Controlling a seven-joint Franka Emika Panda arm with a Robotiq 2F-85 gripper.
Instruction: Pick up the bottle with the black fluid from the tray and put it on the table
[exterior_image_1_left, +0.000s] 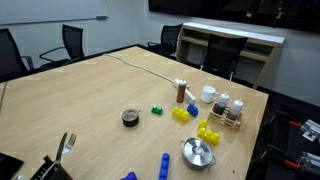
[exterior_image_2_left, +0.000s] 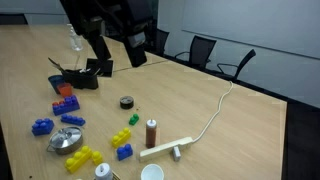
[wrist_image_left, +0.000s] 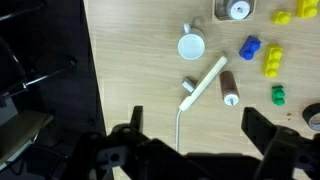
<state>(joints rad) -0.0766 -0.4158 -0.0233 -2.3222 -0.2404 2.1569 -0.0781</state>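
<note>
The bottle with the black fluid (exterior_image_1_left: 237, 106), with a light cap, stands in the small wooden tray (exterior_image_1_left: 229, 120) beside another light-capped bottle (exterior_image_1_left: 223, 103), near the table's (exterior_image_1_left: 90, 100) far right edge. In the wrist view the tray (wrist_image_left: 224, 12) sits at the top edge with one pale cap (wrist_image_left: 238, 9) showing; I cannot tell whose it is. My gripper (wrist_image_left: 195, 115) is open and empty, high above the table (wrist_image_left: 130, 60), well short of the tray. It also shows in an exterior view (exterior_image_2_left: 118, 52), raised.
A reddish-brown bottle (exterior_image_1_left: 181, 92), a white cup (exterior_image_1_left: 208, 95) and a white bar with a cable (wrist_image_left: 203, 80) lie near the tray. Yellow (exterior_image_1_left: 208, 131), blue (exterior_image_1_left: 165, 165) and green (exterior_image_1_left: 157, 110) blocks, a metal pot (exterior_image_1_left: 197, 152) and a black round object (exterior_image_1_left: 130, 118) are scattered about.
</note>
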